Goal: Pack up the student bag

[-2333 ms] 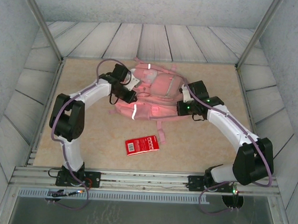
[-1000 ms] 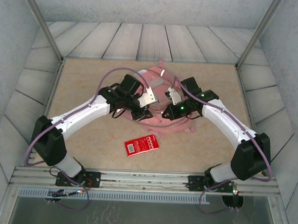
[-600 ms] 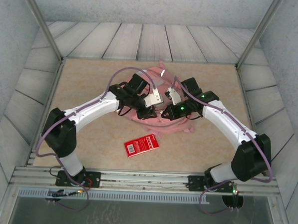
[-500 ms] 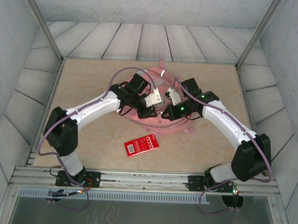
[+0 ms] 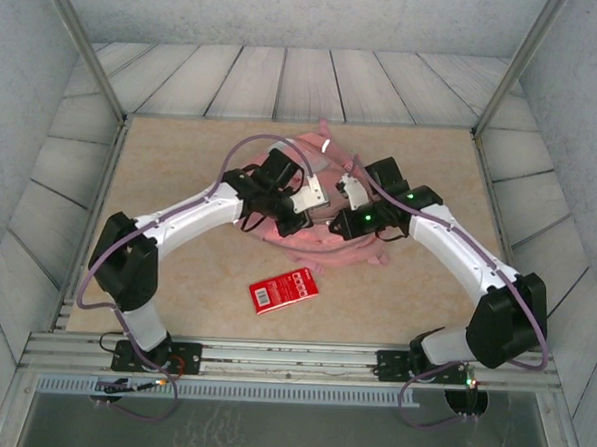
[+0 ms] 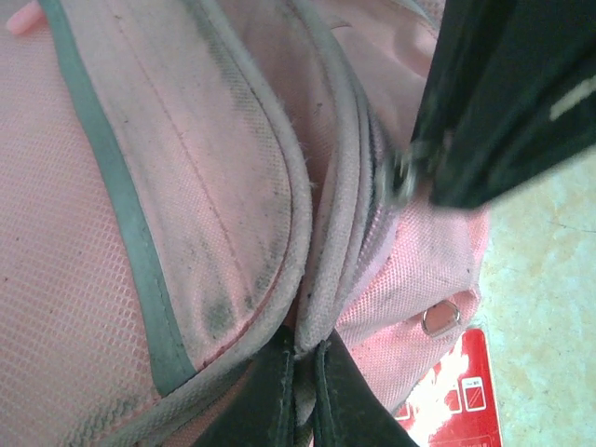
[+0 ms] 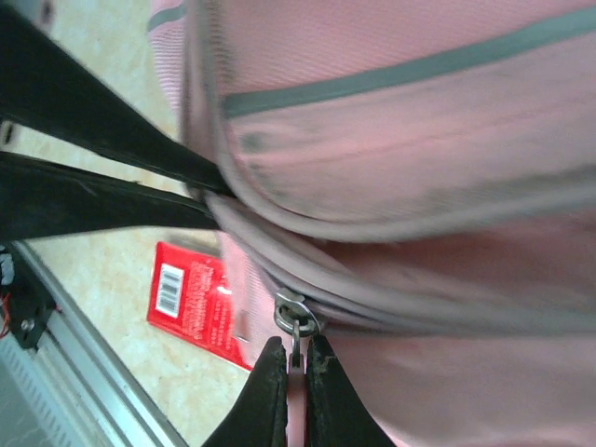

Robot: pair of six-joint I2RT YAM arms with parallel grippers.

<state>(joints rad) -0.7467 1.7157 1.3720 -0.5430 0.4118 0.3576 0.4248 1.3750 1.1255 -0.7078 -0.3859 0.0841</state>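
The large pink fabric backpack (image 5: pixel 327 243), slumped mid-frame on the tan desk (image 5: pixel 181 167), looks soft and light, so reinforced holds suit: left tool (image 6: pixel 300 372) pinches its piped seam (image 6: pixel 321 307), right tool (image 7: pixel 295 368) its zip pull (image 7: pixel 294 326).

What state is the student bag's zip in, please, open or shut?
Shut where visible: the student bag shows a closed seam beside the zip pull pinched by the right gripper; no interior shows.
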